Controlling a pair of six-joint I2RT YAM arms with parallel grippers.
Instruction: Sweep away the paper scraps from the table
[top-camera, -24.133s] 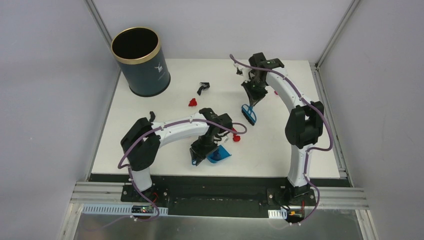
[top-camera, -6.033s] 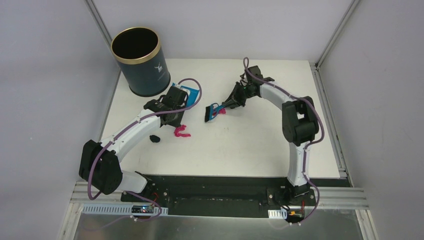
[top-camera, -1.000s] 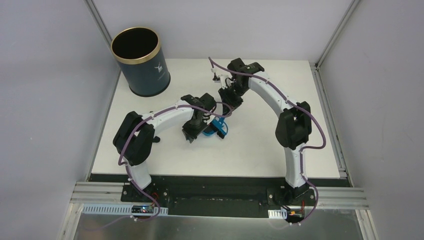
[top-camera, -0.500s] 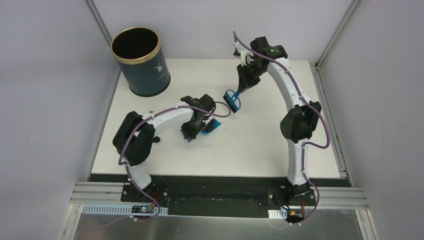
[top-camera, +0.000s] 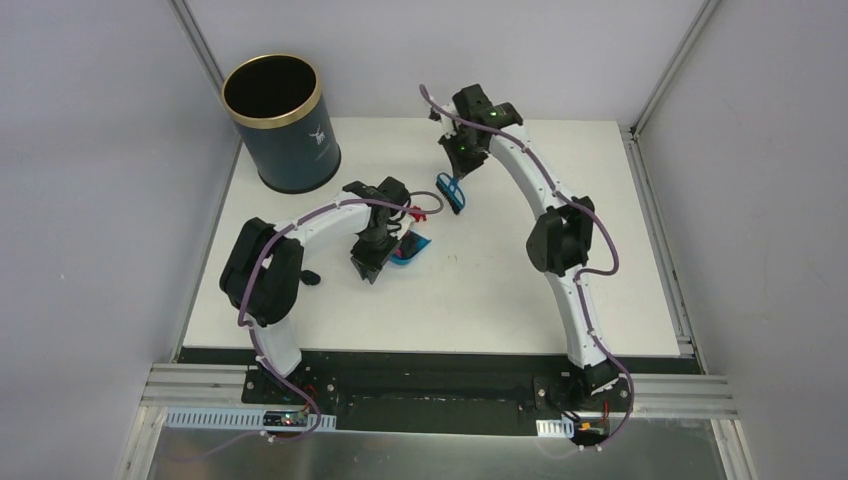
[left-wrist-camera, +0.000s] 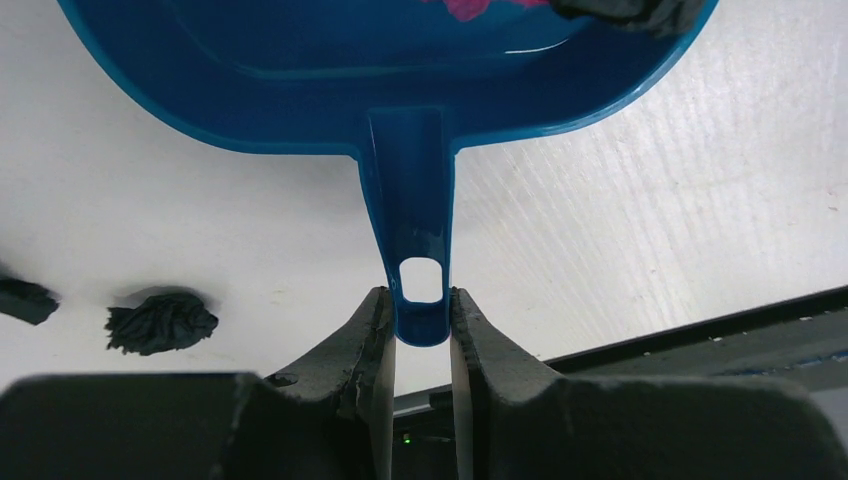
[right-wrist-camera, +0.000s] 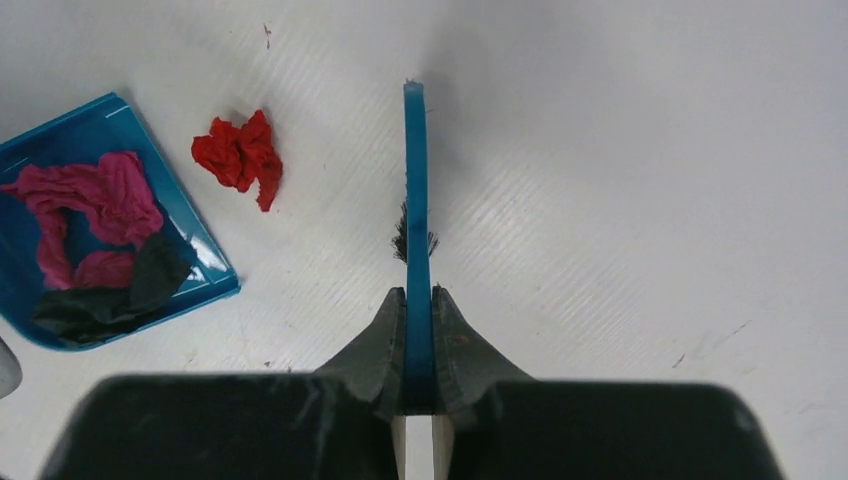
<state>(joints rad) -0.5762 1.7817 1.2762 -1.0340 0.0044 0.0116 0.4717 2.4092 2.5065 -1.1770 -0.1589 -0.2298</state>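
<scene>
My left gripper (left-wrist-camera: 421, 330) is shut on the handle of the blue dustpan (left-wrist-camera: 380, 60), which lies flat on the white table (top-camera: 520, 290) mid-left, as the top view shows (top-camera: 411, 248). The pan holds magenta-pink paper (right-wrist-camera: 100, 200) and black paper (right-wrist-camera: 120, 295). My right gripper (right-wrist-camera: 418, 330) is shut on the blue hand brush (right-wrist-camera: 415, 180) and holds it just beyond the pan (top-camera: 451, 192). A red scrap (right-wrist-camera: 240, 155) lies on the table just off the pan's open lip, left of the brush. A black scrap (left-wrist-camera: 160, 322) lies near my left gripper, and another (left-wrist-camera: 20, 300) sits at the frame edge.
The dark blue gold-rimmed bin (top-camera: 281, 122) stands at the back left corner. Grey walls enclose the table on three sides. The black scrap also shows beside the left arm in the top view (top-camera: 311, 278).
My right arm has swung left and kept the brush near the dustpan and the red scrap. My left gripper has shifted the dustpan slightly left and back.
</scene>
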